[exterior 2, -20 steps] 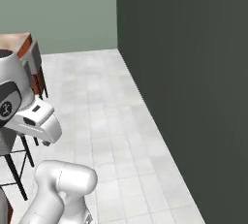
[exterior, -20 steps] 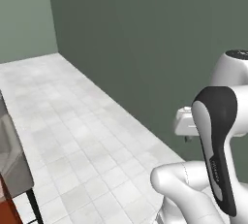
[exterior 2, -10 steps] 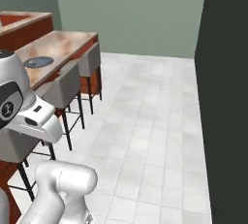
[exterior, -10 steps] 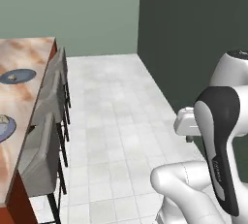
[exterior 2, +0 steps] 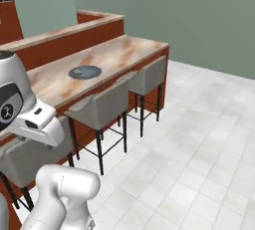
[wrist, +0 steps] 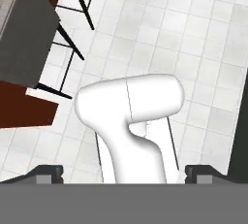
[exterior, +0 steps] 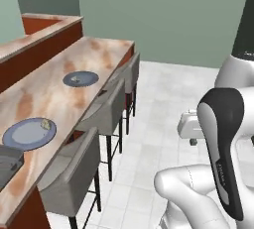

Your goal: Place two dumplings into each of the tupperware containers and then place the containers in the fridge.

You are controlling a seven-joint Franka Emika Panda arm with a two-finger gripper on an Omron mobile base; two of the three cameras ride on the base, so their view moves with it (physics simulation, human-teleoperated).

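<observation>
A small tan dumpling (exterior: 45, 124) sits on the right edge of a round blue plate (exterior: 25, 136) on your long marbled wooden counter (exterior: 89, 59). A second dumpling (exterior: 76, 79) rests on a farther plate (exterior: 81, 78). At the counter's near left edge, one dark grey container (exterior: 7, 164) lies just beside the near plate. Grey stools (exterior: 106, 111) line the counter. Your claw (wrist: 123, 172) points down at the tiled floor (wrist: 203, 39), fingertips (wrist: 48, 172) wide apart and holding nothing. The dumplings lie to your left, well apart from the claw, so you must close in first.
</observation>
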